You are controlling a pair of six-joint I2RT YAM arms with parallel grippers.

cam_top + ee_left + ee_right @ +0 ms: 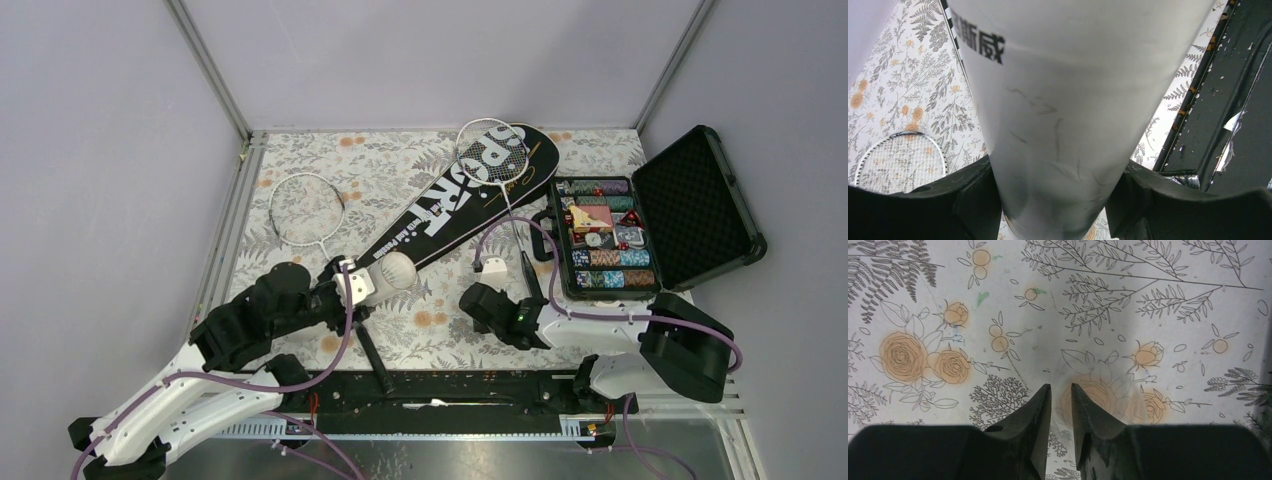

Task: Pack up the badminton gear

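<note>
My left gripper (358,285) (1058,172) is shut on the white cardboard tube (392,270) (1063,100), holding it near the narrow end of the black "SPORT" bag (455,200) (1243,125). One racket's head (306,208) (898,160) lies on the cloth left of the bag, and its black handle (372,360) runs under my left arm. The second racket's head (492,152) rests on the bag's wide end, its shaft running down toward my right arm. My right gripper (470,300) (1060,386) hovers over the flowered cloth, its jaws a narrow gap apart with nothing between them.
An open black case of coloured poker chips (600,235) stands at the right, its lid (695,205) folded back. The small white piece (493,266) by the second racket's handle is part of my right gripper. Purple cables loop over both arms. Metal frame posts and walls bound the table.
</note>
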